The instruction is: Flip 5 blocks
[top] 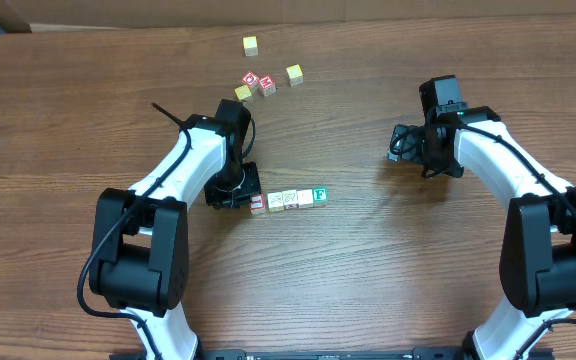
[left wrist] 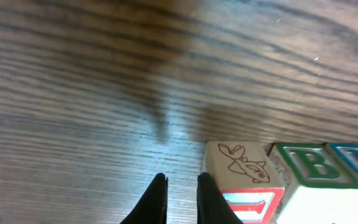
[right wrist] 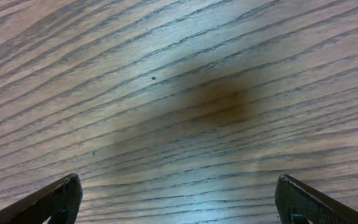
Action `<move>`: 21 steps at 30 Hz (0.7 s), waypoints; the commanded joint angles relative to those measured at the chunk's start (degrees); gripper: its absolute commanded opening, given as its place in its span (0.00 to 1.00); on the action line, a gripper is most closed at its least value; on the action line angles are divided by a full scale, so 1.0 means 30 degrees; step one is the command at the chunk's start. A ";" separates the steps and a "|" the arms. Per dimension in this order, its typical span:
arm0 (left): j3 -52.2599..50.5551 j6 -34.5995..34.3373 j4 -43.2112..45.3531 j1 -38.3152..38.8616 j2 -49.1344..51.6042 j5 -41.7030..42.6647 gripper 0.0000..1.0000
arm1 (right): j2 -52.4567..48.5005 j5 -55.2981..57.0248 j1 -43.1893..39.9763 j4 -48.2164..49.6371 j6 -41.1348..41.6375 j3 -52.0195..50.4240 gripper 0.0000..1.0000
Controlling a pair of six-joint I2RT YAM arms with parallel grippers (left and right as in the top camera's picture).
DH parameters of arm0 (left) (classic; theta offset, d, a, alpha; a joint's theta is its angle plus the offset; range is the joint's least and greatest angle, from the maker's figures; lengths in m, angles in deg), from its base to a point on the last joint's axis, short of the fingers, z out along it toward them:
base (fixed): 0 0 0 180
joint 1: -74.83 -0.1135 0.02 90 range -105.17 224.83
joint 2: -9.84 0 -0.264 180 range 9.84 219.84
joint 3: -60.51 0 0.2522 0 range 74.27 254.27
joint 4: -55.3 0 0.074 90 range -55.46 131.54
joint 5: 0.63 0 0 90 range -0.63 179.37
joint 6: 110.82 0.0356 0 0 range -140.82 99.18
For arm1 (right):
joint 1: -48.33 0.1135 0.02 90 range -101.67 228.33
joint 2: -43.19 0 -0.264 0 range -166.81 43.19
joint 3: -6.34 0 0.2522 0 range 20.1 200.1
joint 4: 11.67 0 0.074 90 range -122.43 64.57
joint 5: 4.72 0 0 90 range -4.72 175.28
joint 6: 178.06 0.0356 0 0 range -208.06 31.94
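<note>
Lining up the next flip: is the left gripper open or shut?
Shut: the left gripper has its fingers almost together, nothing between, beside the fish-print block.

Wooden table (top: 368,270), grain running left to right. At centre frame, five blocks (top: 290,200) lie side by side in a row: red-and-white at the left end, three pale, green-faced at the right. Upper centre: three yellow cubes (top: 295,74) and two red-faced cubes (top: 251,80), loosely scattered.

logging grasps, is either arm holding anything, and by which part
Nothing is held: left gripper shut and empty beside the end block, right gripper open and empty.
</note>
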 commanded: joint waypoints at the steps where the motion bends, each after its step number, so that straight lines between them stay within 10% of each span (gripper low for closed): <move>1: -0.0175 0.0124 0.0233 0.0036 -0.0066 0.0350 0.11 | 0.0583 0.0189 -0.0036 0.0087 -0.0066 0.0255 1.00; 21: -0.0175 -0.0073 0.0882 0.0036 -0.0066 0.1217 0.12 | 0.0583 0.0189 -0.0036 0.0087 -0.0066 0.0255 1.00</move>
